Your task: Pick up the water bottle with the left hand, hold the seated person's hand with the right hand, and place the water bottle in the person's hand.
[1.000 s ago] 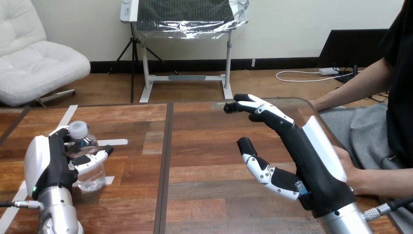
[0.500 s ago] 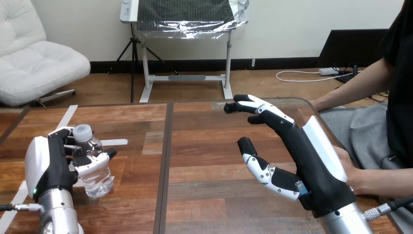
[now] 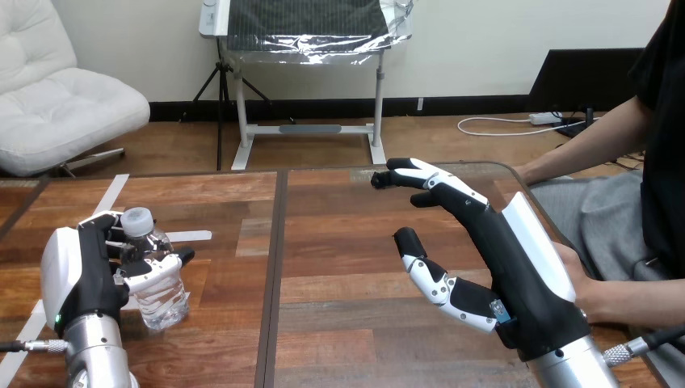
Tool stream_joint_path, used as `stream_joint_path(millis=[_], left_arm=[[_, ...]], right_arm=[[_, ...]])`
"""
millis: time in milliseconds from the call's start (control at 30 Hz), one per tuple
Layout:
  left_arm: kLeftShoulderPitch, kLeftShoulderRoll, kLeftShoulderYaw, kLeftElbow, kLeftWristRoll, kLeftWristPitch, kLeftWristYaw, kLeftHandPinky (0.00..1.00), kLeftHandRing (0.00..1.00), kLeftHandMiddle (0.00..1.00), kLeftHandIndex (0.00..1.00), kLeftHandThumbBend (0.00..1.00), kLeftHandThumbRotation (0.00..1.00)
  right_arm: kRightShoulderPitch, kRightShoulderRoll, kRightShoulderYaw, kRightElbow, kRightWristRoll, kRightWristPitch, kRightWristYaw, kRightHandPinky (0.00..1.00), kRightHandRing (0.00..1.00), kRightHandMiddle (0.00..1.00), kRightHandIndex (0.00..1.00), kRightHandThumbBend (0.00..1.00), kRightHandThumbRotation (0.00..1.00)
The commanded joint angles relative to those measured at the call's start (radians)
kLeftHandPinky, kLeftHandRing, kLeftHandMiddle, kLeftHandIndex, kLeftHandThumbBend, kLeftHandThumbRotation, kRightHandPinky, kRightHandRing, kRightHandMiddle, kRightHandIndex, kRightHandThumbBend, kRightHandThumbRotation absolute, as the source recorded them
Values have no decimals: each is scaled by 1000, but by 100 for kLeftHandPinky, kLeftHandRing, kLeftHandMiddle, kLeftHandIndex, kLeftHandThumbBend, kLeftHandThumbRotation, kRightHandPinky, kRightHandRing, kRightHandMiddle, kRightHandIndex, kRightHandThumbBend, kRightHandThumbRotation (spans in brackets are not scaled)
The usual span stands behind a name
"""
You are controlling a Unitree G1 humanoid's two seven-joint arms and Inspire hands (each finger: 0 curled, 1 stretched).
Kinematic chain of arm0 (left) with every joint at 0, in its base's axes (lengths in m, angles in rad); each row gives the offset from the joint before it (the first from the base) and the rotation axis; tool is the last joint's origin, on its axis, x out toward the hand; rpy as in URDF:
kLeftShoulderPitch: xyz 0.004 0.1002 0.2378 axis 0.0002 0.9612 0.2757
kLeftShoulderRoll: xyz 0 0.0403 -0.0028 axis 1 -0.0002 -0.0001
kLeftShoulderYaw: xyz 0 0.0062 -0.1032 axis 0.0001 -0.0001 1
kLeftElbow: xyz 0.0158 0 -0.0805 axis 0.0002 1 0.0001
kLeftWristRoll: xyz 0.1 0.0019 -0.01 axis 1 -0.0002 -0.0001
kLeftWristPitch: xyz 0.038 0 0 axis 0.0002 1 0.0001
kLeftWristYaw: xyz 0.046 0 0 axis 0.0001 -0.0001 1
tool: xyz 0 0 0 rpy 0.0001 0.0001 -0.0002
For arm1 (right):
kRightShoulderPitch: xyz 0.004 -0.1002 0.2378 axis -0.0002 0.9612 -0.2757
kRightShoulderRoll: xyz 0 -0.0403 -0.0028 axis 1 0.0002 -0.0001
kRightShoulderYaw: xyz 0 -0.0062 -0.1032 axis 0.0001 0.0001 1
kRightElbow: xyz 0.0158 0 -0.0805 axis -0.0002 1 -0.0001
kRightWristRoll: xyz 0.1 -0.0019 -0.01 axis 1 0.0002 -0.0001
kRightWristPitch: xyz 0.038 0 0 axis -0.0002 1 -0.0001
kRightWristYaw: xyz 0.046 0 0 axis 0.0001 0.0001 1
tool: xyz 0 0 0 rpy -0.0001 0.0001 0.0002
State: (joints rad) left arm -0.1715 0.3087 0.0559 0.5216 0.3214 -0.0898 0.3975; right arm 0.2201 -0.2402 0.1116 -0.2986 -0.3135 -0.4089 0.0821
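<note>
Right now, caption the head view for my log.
Left hand grips the water bottle; open right hand lies beside the person's hand.

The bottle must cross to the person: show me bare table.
Bare: the middle of the table, between the water bottle in the left hand and the right hand. Crowded: the right edge, where the right hand partly hides the person's hand.

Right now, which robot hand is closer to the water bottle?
Left. The left hand has its fingers curled round the water bottle. The right hand is open, far across the table, next to the person's hand.
</note>
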Motion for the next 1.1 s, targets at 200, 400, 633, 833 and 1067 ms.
stream_joint_path(millis=[200, 400, 633, 833, 1067], left_arm=[[-59, 9, 0, 24, 4, -38, 14, 43, 49, 52, 52, 73, 0], [-54, 10, -5, 18, 13, -39, 20, 43, 48, 51, 51, 73, 0], [-47, 2, 0, 8, 3, -33, 17, 42, 46, 50, 50, 73, 0], [-41, -4, -1, 2, 5, -29, 24, 42, 46, 49, 50, 72, 0], [-29, -11, -4, -6, 11, -51, 47, 42, 45, 49, 50, 71, 0]], right_arm=[[-56, -2, -27, -23, 7, -20, -15, 75, 83, 86, 74, 19, 0], [-55, -2, -29, -25, 12, -17, -12, 74, 83, 86, 74, 18, 0], [-53, -3, -32, -25, 12, -17, -13, 74, 83, 86, 74, 18, 0], [-51, -6, -34, -30, 12, -14, -9, 74, 84, 86, 73, 18, 0], [-51, -6, -37, -29, 11, -20, -12, 75, 84, 85, 73, 18, 0]])
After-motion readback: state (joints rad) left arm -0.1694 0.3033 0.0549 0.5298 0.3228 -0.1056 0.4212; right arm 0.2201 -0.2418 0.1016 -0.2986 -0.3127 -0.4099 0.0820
